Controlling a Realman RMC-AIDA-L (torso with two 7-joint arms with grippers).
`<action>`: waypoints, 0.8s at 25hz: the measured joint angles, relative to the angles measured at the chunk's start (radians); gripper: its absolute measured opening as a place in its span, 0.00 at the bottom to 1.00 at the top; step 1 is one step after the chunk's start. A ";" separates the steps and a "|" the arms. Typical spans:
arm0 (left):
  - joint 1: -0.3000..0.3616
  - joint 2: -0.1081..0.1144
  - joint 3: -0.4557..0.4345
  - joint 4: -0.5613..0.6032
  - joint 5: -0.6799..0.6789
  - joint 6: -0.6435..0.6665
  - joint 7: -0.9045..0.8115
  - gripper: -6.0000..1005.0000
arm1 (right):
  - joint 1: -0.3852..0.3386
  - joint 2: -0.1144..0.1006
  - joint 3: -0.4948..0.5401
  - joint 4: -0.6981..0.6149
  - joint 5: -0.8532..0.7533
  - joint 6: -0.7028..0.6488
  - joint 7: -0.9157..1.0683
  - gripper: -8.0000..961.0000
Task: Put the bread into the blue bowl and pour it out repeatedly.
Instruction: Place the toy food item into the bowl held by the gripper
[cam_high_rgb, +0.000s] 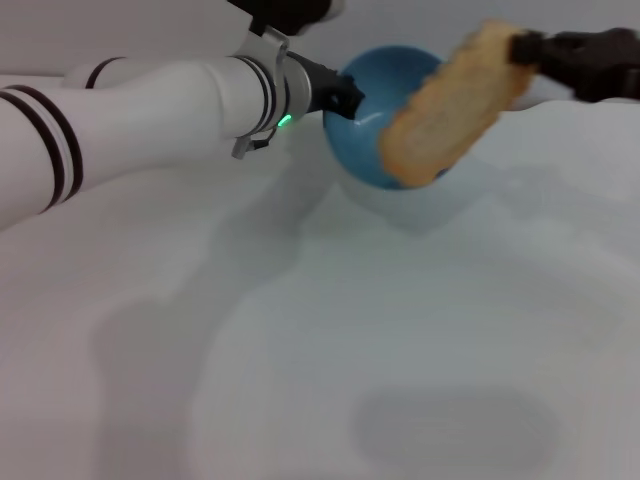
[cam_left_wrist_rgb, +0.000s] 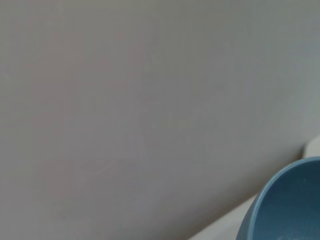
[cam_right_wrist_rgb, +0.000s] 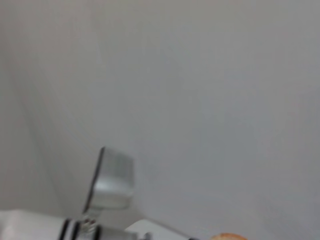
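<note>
In the head view my left gripper (cam_high_rgb: 345, 97) is shut on the rim of the blue bowl (cam_high_rgb: 372, 130) and holds it above the table, tilted. My right gripper (cam_high_rgb: 522, 48) is shut on one end of the bread (cam_high_rgb: 450, 108), a golden-tan loaf. The bread hangs slanted in the air in front of the bowl, its flat underside toward me. The left wrist view shows part of the bowl's rim (cam_left_wrist_rgb: 285, 205). The right wrist view shows only an orange tip of the bread (cam_right_wrist_rgb: 226, 236).
The white table (cam_high_rgb: 320, 350) spreads below both arms, with soft shadows on it. My left arm (cam_high_rgb: 120, 110) reaches in from the left. A plain light wall fills both wrist views.
</note>
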 joint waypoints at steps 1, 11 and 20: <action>-0.003 -0.001 0.002 0.007 0.001 0.016 0.000 0.01 | -0.004 -0.001 0.031 0.000 -0.009 -0.008 0.000 0.08; -0.011 -0.002 -0.009 0.033 -0.006 0.170 -0.010 0.01 | -0.050 0.007 0.104 0.014 -0.058 -0.013 -0.001 0.07; -0.011 0.001 -0.012 0.051 -0.006 0.267 -0.080 0.01 | -0.070 0.014 0.113 0.055 -0.085 -0.010 0.004 0.07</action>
